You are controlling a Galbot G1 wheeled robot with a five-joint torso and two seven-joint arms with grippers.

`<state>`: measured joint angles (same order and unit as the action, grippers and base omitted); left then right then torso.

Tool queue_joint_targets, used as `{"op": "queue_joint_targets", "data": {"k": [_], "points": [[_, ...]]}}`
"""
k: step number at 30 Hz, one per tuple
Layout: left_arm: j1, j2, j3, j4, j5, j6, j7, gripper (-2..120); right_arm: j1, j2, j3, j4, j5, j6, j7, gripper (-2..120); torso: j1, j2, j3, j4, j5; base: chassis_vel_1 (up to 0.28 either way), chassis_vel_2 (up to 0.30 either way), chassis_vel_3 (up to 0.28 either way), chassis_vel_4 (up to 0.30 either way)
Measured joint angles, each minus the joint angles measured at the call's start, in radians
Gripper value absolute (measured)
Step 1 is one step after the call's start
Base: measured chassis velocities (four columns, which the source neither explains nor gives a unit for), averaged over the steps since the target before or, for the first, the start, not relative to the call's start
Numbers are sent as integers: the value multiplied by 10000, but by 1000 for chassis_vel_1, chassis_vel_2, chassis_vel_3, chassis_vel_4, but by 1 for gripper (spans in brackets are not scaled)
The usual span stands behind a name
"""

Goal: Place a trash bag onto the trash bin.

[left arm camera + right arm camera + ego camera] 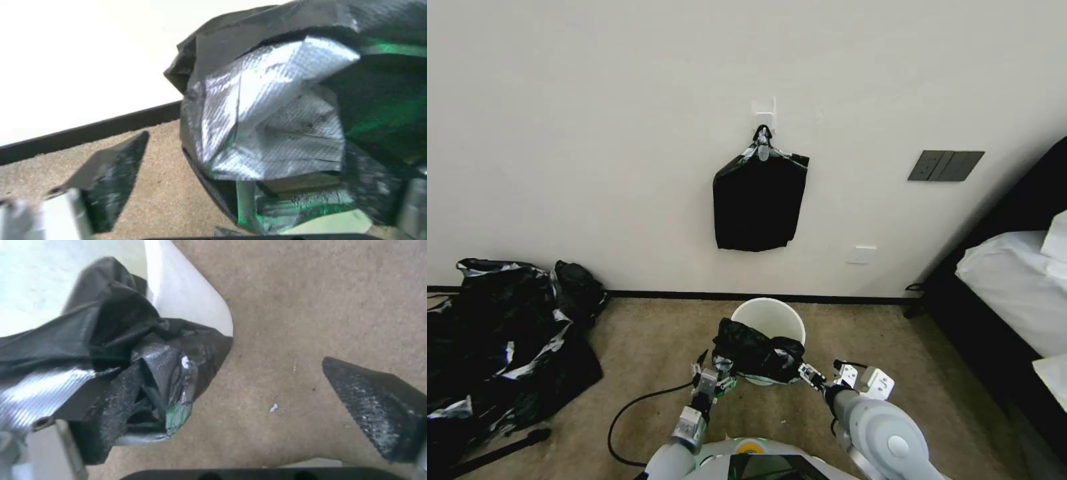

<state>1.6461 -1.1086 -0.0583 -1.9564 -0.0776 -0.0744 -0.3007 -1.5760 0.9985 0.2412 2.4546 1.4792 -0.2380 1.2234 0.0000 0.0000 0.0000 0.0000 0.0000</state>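
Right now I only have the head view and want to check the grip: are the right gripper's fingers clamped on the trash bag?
Observer: No. The right gripper is open: one finger touches the trash bag, the other hangs over bare carpet.
Operator: And the left?
Observer: The left gripper is open too; one finger stands clear of the bag.
Operator: Bag on the rim?
Observer: It drapes over the trash bin's rim beside the right gripper.

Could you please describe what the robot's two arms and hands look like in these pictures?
Both arms are light grey with rounded silvery joints. The left hand and right hand are small, with white blocks at the wrist. Their fingers are dark, pointed wedges with a rough, speckled surface. A black cable lies on the carpet near the left arm.
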Motion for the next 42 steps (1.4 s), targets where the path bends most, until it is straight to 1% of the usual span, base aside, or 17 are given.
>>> {"op": "queue_joint_targets", "data": {"k": [3,11,14,19,21,24,27,28,30,31,34,35,38,39,40,41,42], "points": [[469,168,-305,-328,62,-360,489,100,-145,-130,62,412,-522,-20,21,100,0,0,0,0,0,0,0,0,0],[965,461,-567,-1098,159,-843,900,100,-103,-388,250,493,-1209,-34,-78,100,0,0,0,0,2,0,0,0,0],[986,484,-571,-1603,72,-876,913,100,12,-451,360,493,-1961,-51,-780,100,0,0,0,0,0,0,0,0,0],[1071,561,-660,-2209,-51,-873,900,100,188,-509,556,486,-2481,-94,-1640,100,0,0,0,-1,1,0,0,0,0],[1221,614,-916,-2637,-218,-863,803,100,249,-554,621,480,-3066,-184,-2236,100,0,0,0,0,0,0,0,0,0],[1256,631,-1051,-2808,-286,-846,744,100,259,-573,626,476,-3376,-257,-2570,100,0,0,0,0,1,0,0,0,0],[1261,681,-1531,-3399,-962,-451,411,100,579,-702,639,183,-4228,-430,-4289,100,0,0,0,-2,-3,0,0,0,0],[1261,681,-1531,-3399,-962,-451,411,100,579,-702,639,183,-4228,-430,-4289,100,0,0,0,-2,-3,0,0,0,0],[1381,482,-2194,-3857,-1461,-159,212,100,1084,-849,752,-486,-4437,-561,-6151,100,0,0,0,-3,0,0,0,0,0],[1381,482,-2194,-3857,-1461,-159,212,100,1084,-849,752,-486,-4437,-561,-6151,100,0,0,0,-3,0,0,0,0,0],[1328,381,-3054,-4329,-2118,303,97,100,2653,-1283,656,-1918,-4617,-1139,-8434,100,0,0,1,0,0,0,0,0,0],[1328,381,-3054,-4329,-2118,303,97,100,2653,-1283,656,-1918,-4617,-1139,-8434,100,0,0,1,0,0,0,0,0,0],[1232,343,-3394,-4602,-2385,567,20,100,4301,-1678,199,-3534,-4993,-1957,-10586,100,0,0,1,2,2,0,0,0,0],[1232,343,-3394,-4602,-2385,567,20,100,4301,-1678,199,-3534,-4993,-1957,-10586,100,0,0,1,2,2,0,0,0,0],[1234,310,-3435,-4682,-2415,637,-14,100,4941,-1814,-28,-4275,-5121,-2333,-11513,100,0,0,1,0,2,0,0,0,0],[1242,281,-3447,-4716,-2420,666,-28,100,5246,-1868,-152,-4626,-5226,-2564,-11904,100,0,0,1,-1,2,0,0,0,0],[1288,214,-3457,-4803,-2421,716,-47,100,6046,-1976,-551,-5399,-5603,-3088,-12808,100,1,0,2,-3,4,0,0,0,0]]}}
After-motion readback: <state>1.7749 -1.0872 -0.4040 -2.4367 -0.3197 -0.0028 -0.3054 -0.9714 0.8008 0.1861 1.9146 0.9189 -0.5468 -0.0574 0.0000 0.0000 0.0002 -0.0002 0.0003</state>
